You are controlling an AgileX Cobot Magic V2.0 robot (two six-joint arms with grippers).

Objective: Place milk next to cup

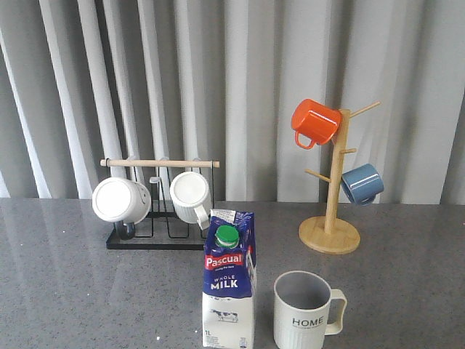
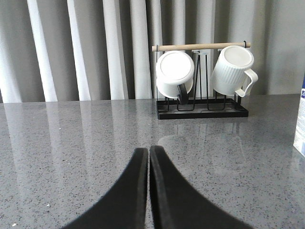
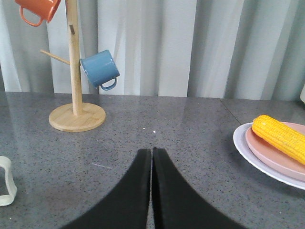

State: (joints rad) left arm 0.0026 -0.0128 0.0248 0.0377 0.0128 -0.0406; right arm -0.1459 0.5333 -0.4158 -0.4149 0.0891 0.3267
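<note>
**A:** As far as the front view shows, the milk (image 1: 229, 280) stands upright on the table (image 1: 65, 291) just left of the cup (image 1: 306, 311), near it, not touching. Placement looks done.

**B:** Grippers?

**A:** Left gripper (image 2: 148, 157) has fingers pressed together, holding nothing. Right gripper (image 3: 151, 157) likewise, empty. Both clear of the carton.

**B:** Anything left?

**A:** Probably nothing. The mug rack (image 1: 160, 211) and wooden mug tree (image 1: 330, 189) sit well behind, uninvolved.
</note>
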